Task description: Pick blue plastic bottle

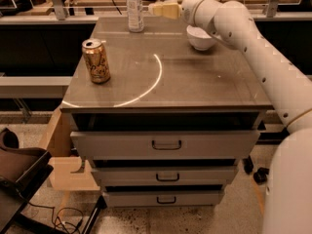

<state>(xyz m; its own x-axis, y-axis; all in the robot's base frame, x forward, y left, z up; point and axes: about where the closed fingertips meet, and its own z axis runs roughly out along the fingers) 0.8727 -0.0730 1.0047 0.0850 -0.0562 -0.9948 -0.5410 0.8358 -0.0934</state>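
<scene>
The pincer (155,8) hovers at the far edge of the surface (195,77). It points at the blue plastic bottle (135,9), which stands upright just beyond its tip. Whether the pincer is open or closed cannot be told. A white bowl (201,37) sits near behind it, and a gold can (96,61) stands well apart.

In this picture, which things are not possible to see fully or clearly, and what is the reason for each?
1. The blue plastic bottle: its top is cut off by the upper edge of the camera view, and the label print is too small to read.
2. The hand, just right of the bottle: whether it touches the bottle cannot be told.
3. The white bowl: its far side is hidden behind the arm.
</scene>
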